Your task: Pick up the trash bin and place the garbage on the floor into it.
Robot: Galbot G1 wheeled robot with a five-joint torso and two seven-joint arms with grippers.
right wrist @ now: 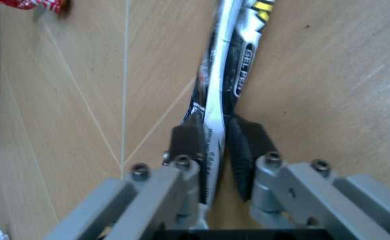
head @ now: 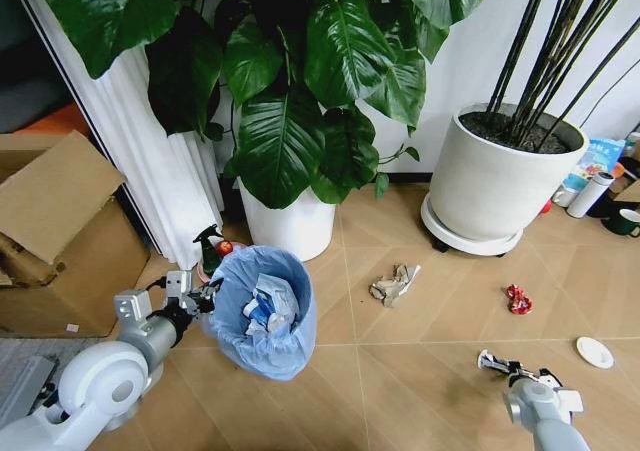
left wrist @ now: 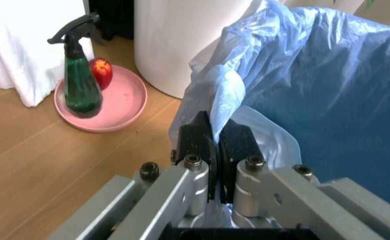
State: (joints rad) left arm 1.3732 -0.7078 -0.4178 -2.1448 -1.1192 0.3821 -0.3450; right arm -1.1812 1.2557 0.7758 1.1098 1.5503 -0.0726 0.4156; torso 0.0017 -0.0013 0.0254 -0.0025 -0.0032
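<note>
The trash bin (head: pixel 262 316), lined with a crinkled light-blue bag (left wrist: pixel 328 85), stands on the floor (head: pixel 400 381) with scraps inside it. My left gripper (head: pixel 200 294) (left wrist: pixel 215 132) is shut on the bag at the bin's rim. My right gripper (head: pixel 497 363) (right wrist: pixel 218 135) is low over the floor at the right, closing on a flattened black-and-white printed wrapper (right wrist: pixel 230 60). More garbage lies on the floor: crumpled paper (head: pixel 395 283), a red wrapper (head: pixel 518 299) (right wrist: pixel 31 4) and a white disc (head: pixel 594 351).
A green spray bottle (head: pixel 208 249) (left wrist: pixel 81 80) stands in a pink dish (left wrist: pixel 124 107) just behind the bin. A white plant pot (head: pixel 275 221) stands behind it and a larger one (head: pixel 495 176) at the right. A cardboard box (head: pixel 55 231) stands at the left.
</note>
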